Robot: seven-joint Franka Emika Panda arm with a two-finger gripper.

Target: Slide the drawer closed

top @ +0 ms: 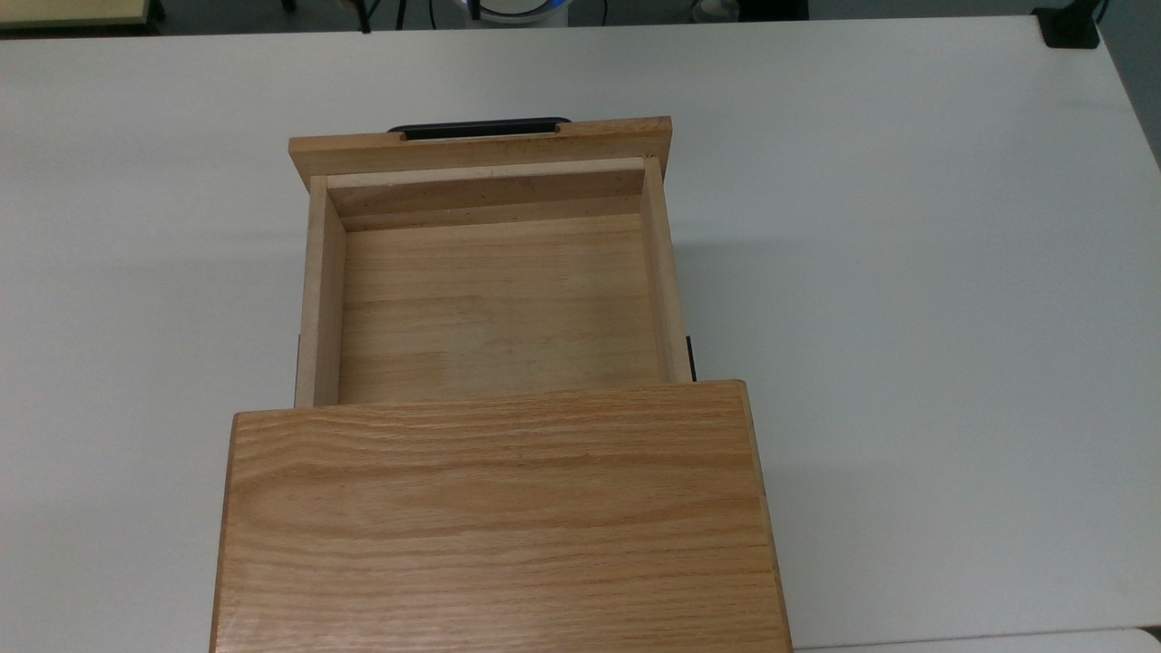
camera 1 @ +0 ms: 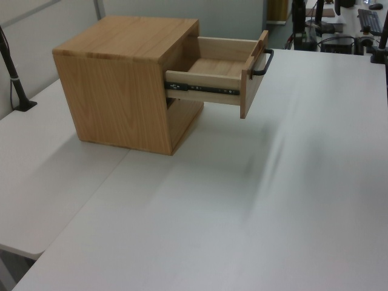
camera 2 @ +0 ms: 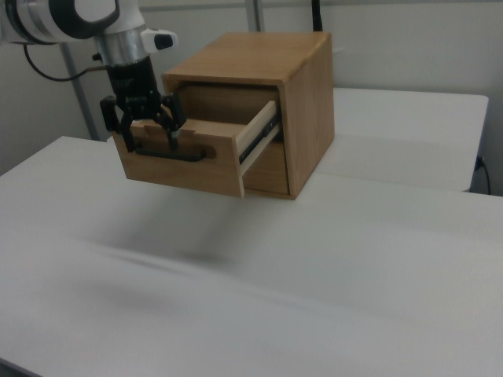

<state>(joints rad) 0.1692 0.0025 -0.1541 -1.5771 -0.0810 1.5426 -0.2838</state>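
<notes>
The drawer [top: 494, 308] is pulled far out of the oak cabinet [top: 494, 517] and is empty. Its front panel carries a black bar handle [top: 481, 128]. The left view shows the drawer [camera 1: 206, 91] hanging over the table on its black slide rail, handle [camera 1: 264, 62] pointing away from the cabinet [camera 1: 121, 91]. In the right view my gripper [camera 2: 149, 137] points down and is open, its fingers spread across the top edge of the drawer's front panel [camera 2: 189, 169], just above the handle [camera 2: 169, 153]. How far it stands from the panel I cannot tell.
The cabinet stands on a wide white table [top: 907, 272] with bare surface on both sides and in front of the handle. A black clamp [top: 1070, 27] sits at the top view's far right corner. A dark post [camera 1: 15, 85] stands at the left view's left.
</notes>
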